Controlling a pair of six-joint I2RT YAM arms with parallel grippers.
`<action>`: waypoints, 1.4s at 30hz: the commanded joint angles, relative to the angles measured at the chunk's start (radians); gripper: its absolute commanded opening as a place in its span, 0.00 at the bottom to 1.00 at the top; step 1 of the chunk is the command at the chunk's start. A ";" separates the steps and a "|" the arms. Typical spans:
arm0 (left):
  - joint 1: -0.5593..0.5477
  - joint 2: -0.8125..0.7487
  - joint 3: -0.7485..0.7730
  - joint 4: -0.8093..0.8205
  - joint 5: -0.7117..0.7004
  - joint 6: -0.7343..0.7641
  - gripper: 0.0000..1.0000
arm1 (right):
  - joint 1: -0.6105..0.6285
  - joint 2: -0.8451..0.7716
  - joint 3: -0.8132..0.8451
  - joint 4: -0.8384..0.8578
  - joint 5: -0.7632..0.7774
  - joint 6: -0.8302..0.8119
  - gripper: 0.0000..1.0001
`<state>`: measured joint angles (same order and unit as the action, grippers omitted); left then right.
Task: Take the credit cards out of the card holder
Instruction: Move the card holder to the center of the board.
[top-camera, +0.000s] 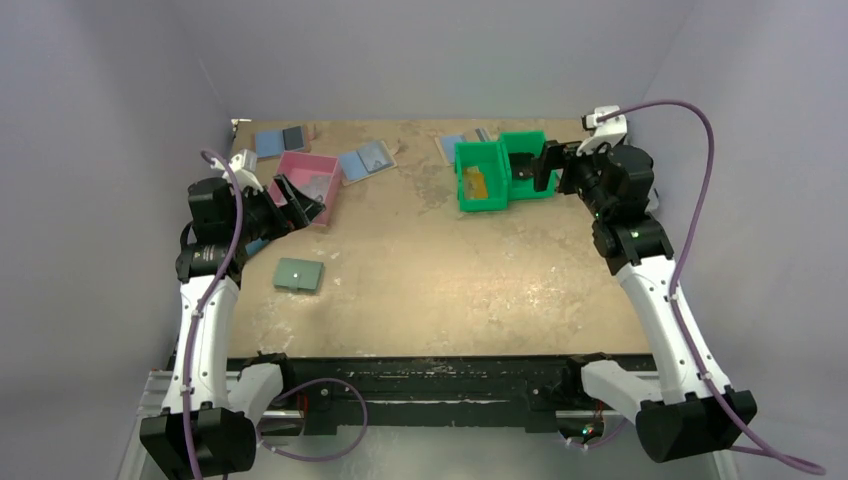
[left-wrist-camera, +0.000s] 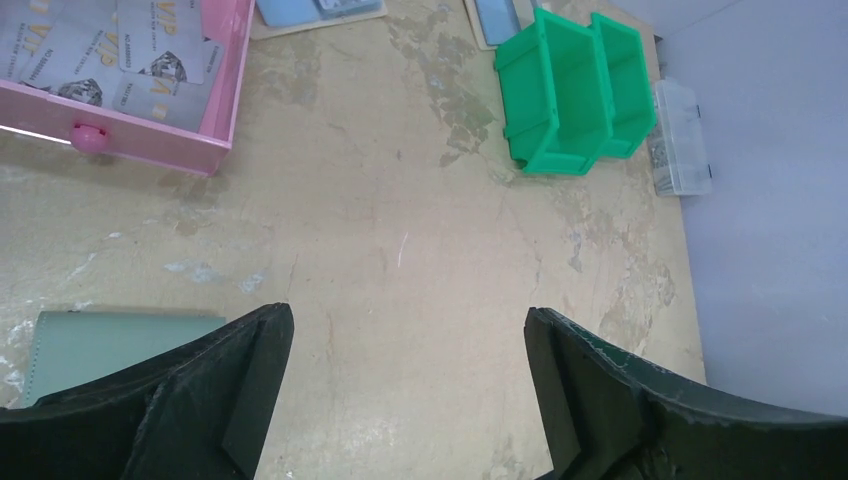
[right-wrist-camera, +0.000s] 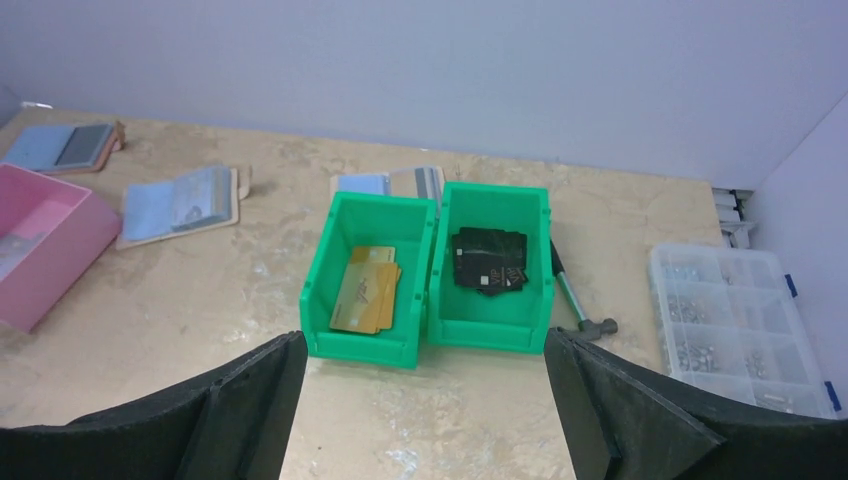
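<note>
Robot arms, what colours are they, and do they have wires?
The left arm and right arm are white with black joints and bases. A purple cable runs along each. The left tool and right tool each have two chunky black fingers.

Credit cards (right-wrist-camera: 366, 290) inside left-hand bin (right-wrist-camera: 360, 346)

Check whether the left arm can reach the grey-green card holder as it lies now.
Probably yes. The card holder lies closed on bare table close beside the left gripper, whose jaws stand open and empty. Nothing lies between them; the pink tray sits farther back.
</note>
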<state>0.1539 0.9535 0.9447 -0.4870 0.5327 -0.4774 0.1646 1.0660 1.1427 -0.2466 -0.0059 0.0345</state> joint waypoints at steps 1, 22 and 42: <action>-0.005 -0.025 0.019 0.014 -0.016 0.008 0.95 | -0.011 -0.023 -0.030 0.043 -0.053 0.019 0.99; -0.137 0.057 0.016 -0.184 -0.326 0.063 0.95 | -0.013 -0.008 -0.217 -0.037 -0.671 -0.416 0.99; -0.256 0.316 -0.091 -0.110 -0.699 -0.133 0.83 | -0.013 0.002 -0.323 0.000 -0.732 -0.533 0.99</action>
<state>-0.0875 1.2259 0.8520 -0.6487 -0.1337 -0.5926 0.1543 1.0611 0.8360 -0.2882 -0.7254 -0.4763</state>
